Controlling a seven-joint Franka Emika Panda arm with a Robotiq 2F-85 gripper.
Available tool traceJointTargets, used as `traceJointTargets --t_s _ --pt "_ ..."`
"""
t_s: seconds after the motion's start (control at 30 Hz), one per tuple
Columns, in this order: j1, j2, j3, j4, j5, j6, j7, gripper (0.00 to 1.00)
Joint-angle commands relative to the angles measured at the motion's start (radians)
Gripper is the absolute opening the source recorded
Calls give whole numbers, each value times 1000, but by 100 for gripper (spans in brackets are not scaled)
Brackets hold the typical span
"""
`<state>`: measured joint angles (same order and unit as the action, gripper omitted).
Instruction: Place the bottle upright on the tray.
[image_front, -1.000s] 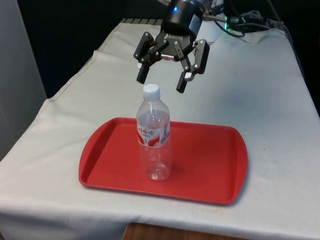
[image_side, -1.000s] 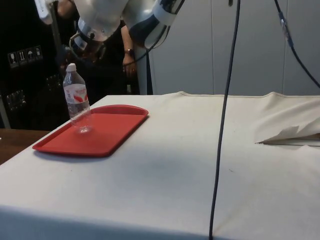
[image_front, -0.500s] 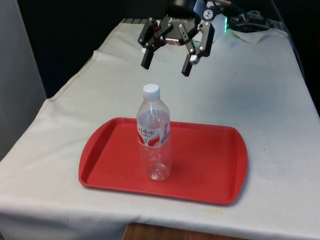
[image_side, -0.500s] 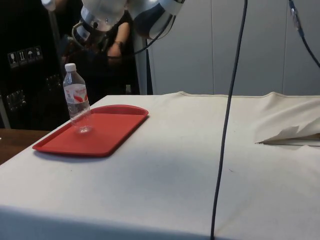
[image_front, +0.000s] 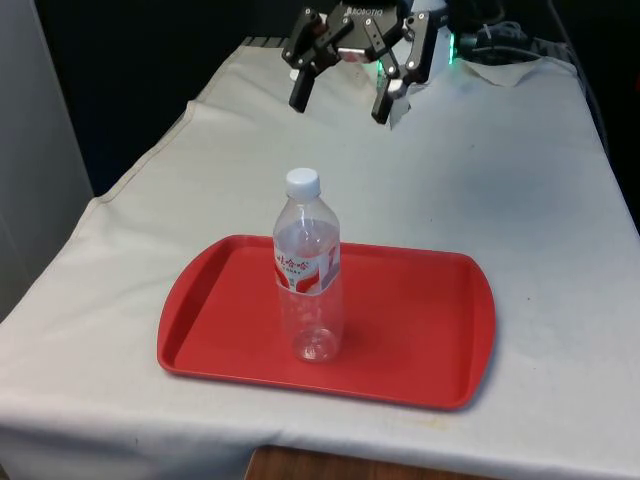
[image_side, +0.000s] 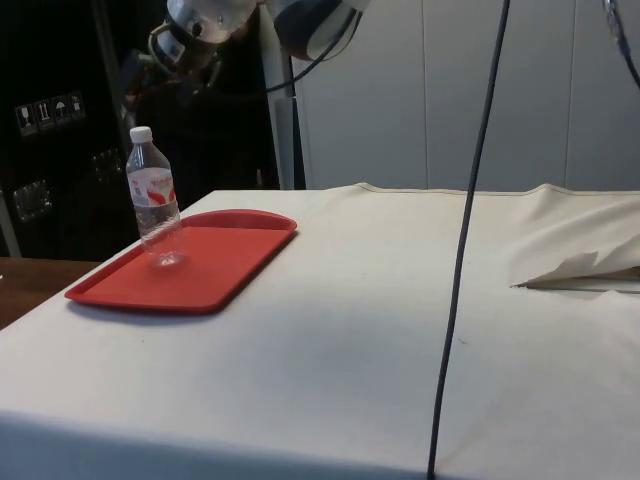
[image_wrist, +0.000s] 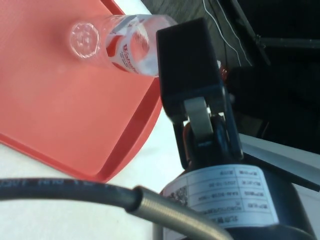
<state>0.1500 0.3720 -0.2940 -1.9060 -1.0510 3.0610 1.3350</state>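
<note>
A clear plastic bottle (image_front: 308, 275) with a white cap and a red-and-white label stands upright on the red tray (image_front: 420, 330), toward the front view's left. In the side view the bottle (image_side: 152, 200) stands near the tray's (image_side: 225, 255) left edge. My gripper (image_front: 340, 108) hangs high above the tray, well clear of the bottle, open with nothing between its fingers. In the wrist view one black finger (image_wrist: 192, 95) crosses in front of the bottle (image_wrist: 125, 42), which is seen from above on the tray (image_wrist: 55, 110).
The tray lies near the table's front edge (image_front: 300, 440). A black cable (image_side: 458, 260) hangs down in the side view. A fold in the white cloth (image_side: 580, 270) rises at that view's right. Cables and gear (image_front: 500, 45) lie at the table's far end.
My open gripper has risen. The bottle and tray have not moved.
</note>
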Motion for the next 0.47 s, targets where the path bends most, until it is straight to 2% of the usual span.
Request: traceJointTargets --t_s 0.0,0.1,0.13,0.17,0.4,0.43 --pt "4 -14 -2 -10 -5 -4 2 100" --pt "4 -37 1 -26 -7 -7 1 100" --pt "0 -29 4 -20 -3 -5 0 100" --pt "3 -43 3 -30 -8 -9 1 100" --pt "3 -87 11 -58 -15 -21 1 100" --pt "0 -76 12 -51 -11 -18 0 100"
